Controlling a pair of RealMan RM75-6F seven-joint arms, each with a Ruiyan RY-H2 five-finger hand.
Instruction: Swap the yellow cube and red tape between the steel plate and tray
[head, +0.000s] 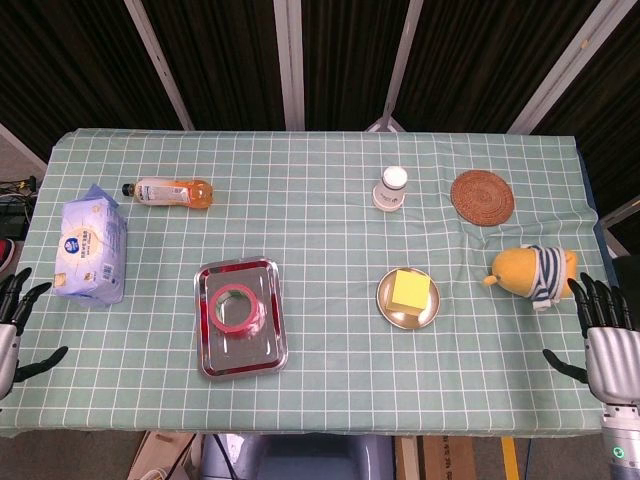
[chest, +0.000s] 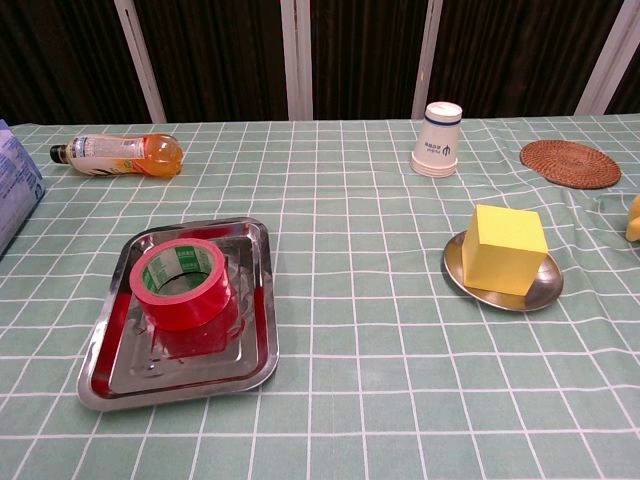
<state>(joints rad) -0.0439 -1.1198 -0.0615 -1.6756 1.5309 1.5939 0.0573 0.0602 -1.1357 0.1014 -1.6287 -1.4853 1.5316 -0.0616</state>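
Bright, even overhead light; soft short shadows – tray (chest: 262, 300) mirrors red; frames sharp.

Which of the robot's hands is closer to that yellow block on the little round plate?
The right hand. It hovers open at the table's right edge, past the plush toy from the yellow cube. The left hand is at the far left edge, beyond the tray.
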